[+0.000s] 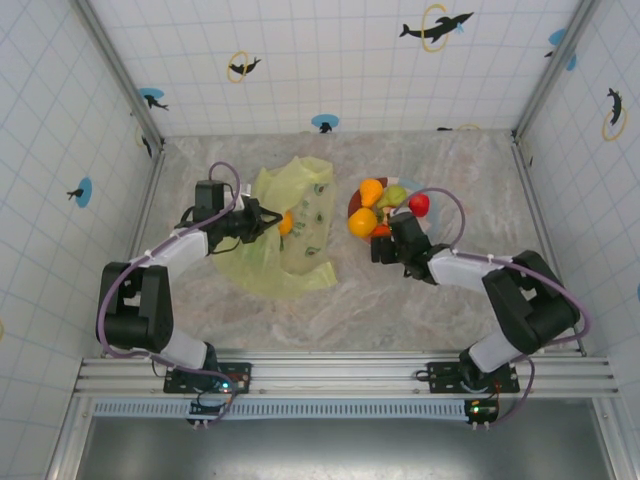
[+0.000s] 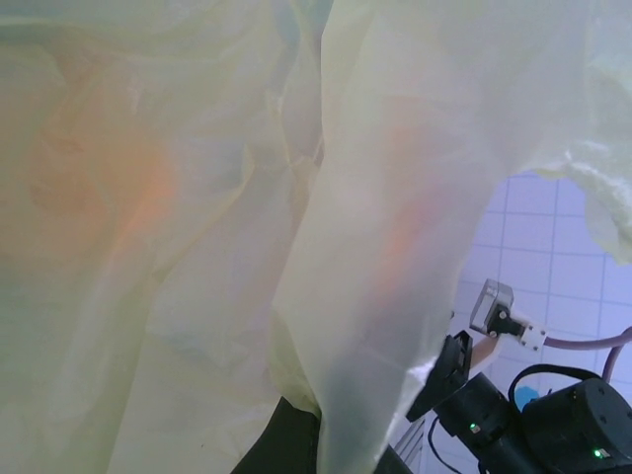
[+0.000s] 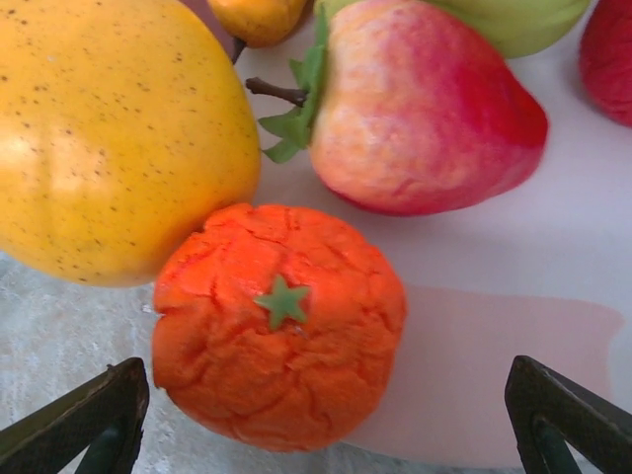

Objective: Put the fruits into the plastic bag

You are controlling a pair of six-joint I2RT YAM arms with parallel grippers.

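The right claw (image 3: 331,423) is spread wide, with one dark fingertip low at each edge of its wrist view and nothing gripped. The small orange mandarin (image 3: 277,336) sits dead ahead of it, inside the span of the fingers but a little left of centre. That offset is what my next move turns on. The mandarin is round, so it has no long axis to line up with; its green star faces the camera. It touches a big yellow-orange fruit (image 3: 109,138) on its left. A red fruit (image 3: 425,109) lies just beyond it, so I judge the left finger's path to be the tight one.

From above, the right claw (image 1: 383,243) is at the near side of the plate (image 1: 352,206), right beside the heap. The right arm is clearly the nearer one.

The plastic bag (image 1: 300,262) lies on the counter (image 1: 420,310) to the left of the plate, apart from it. The left claw (image 1: 262,220) is at the bag's edge, with an orange fruit (image 1: 286,222) just beside it. Film (image 2: 197,247) hangs in front of the left wrist camera, but that claw is closed.
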